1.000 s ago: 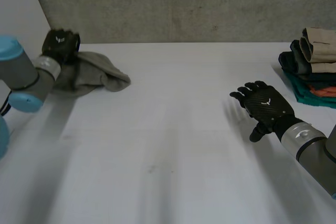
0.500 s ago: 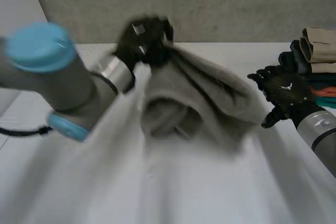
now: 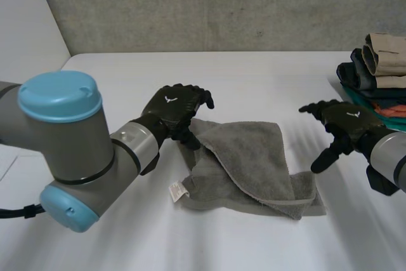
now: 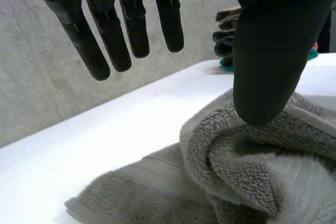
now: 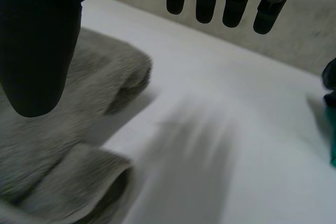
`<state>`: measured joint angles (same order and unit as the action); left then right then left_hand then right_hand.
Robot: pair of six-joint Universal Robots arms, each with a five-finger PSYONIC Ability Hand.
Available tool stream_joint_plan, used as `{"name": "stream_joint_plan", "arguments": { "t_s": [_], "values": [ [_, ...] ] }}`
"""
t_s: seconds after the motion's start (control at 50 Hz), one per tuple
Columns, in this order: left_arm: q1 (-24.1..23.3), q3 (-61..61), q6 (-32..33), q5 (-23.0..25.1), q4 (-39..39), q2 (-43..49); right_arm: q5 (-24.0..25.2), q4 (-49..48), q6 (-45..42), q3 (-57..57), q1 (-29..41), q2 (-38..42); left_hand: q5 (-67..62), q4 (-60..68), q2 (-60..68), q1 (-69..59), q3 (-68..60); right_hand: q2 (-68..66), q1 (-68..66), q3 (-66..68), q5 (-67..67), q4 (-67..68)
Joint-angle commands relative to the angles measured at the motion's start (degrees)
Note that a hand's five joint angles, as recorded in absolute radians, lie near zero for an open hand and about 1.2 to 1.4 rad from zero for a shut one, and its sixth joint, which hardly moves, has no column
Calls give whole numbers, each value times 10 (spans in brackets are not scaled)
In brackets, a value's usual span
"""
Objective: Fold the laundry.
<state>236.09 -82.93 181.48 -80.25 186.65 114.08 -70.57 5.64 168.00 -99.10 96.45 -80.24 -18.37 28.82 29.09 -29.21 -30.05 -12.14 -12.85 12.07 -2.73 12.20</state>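
The towel [image 3: 254, 157], flung in from the left, is lying rumpled; left hand [image 3: 174, 109] and right hand [image 3: 342, 125] are hovering open, empty. Spreading it flat should be coming first.

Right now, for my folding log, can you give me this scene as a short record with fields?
towel: grey, rumpled, one flap doubled over, lying mid-way across the table
label: white, at the towel's near corner on the left arm's side
left hand: open, fingers partly bent, at the towel's far corner, holding nothing
right hand: open, beside the towel's opposite side; contact unclear
folded pile: stacked clothes at the table's right edge
fold status: not yet done
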Motion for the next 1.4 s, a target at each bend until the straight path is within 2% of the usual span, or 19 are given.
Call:
{"name": "stream_joint_plan", "arguments": {
  "t_s": [0.02, 0.1, 0.22, 0.3, 0.42, 0.48, 0.5, 0.52, 0.54, 0.7, 0.76, 0.84, 0.94, 1.0, 1.12, 1.3, 1.34, 1.36, 1.4],
  "values": [
    [9, -34, 2, 9, 54, 1, 4, 68, -7, -20, 8, -31, -25, 21, 18, -17, -9, 21, 28, -21, 27, -22],
    [9, -27, 3, 27, 65, 39, 4, 27, -31, -73, 22, -40, -29, 24, 22, -20, -12, -3, 4, 3, 3, 2],
    [17, -1, 5, 86, 65, 84, 3, -33, -137, -142, 27, -37, -49, 44, 42, -40, -32, -84, -77, 84, -78, 83],
    [17, 18, 7, 114, 64, 106, 9, -41, -193, -164, 24, -33, -195, 190, 188, -186, -178, -107, -100, 108, -101, 107],
    [18, 41, 6, 112, 64, 124, 10, -80, -210, -171, 26, 21, -516, 511, 509, -508, -499, -149, -142, 150, -143, 149],
    [22, 51, 5, 111, 64, 124, 11, -116, -210, -169, 28, 56, -516, 512, 509, -508, -500, -270, -263, 271, -264, 269],
    [24, 54, 5, 110, 64, 124, 11, -126, -210, -167, 29, 62, -516, 512, 509, -508, -500, -375, -368, 376, -369, 375],
    [27, 58, 6, 109, 64, 124, 10, -150, -209, -161, 27, 68, -516, 512, 509, -508, -500, -661, -654, 662, -655, 661],
    [32, 67, 6, 105, 64, 124, 7, -165, -208, -158, 27, 68, -516, 512, 509, -508, -500, -678, -671, 679, -672, 678],
    [38, 191, 17, 60, 71, 116, -31, -275, -164, -42, 65, 69, -516, 512, 509, -508, -500, -679, -672, 679, -673, 678],
    [46, 248, 27, 47, 86, 112, -76, -290, -141, 51, 99, 70, -516, 512, 509, -508, -500, -679, -672, 679, -673, 678],
    [67, 330, 41, 19, 148, 94, -156, -318, -94, 170, 121, 66, -516, 512, 509, -508, -500, -679, -672, 679, -673, 678],
    [82, 363, 42, -8, 238, 41, -189, -353, -67, 269, 124, 54, -516, 512, 509, -508, -500, -679, -672, 679, -673, 678],
    [82, 356, 42, -7, 246, 26, -174, -342, -65, 294, 132, 50, -516, 512, 509, -508, -500, -679, -672, 679, -673, 678],
    [79, 237, 42, -3, 230, -21, -158, -314, -64, 282, 168, 54, -516, 512, 509, -508, -500, -679, -672, 679, -673, 678],
    [74, 46, 53, -6, 199, -22, -152, -223, -63, 186, 175, 89, -516, 512, 509, -508, -500, -668, -660, 668, -662, 667],
    [73, 9, 64, -7, 188, -15, -151, -200, -61, 171, 175, 104, -516, 512, 509, -508, -500, -483, -476, 484, -478, 483],
    [73, -1, 69, -7, 185, -11, -150, -178, -58, 158, 175, 117, -516, 512, 509, -508, -500, -219, -212, 220, -213, 219],
    [73, -28, 85, -8, 175, -4, -144, -157, -51, 147, 175, 131, -516, 512, 509, -508, -500, 3, 10, -2, 9, -3]
  ]
}}
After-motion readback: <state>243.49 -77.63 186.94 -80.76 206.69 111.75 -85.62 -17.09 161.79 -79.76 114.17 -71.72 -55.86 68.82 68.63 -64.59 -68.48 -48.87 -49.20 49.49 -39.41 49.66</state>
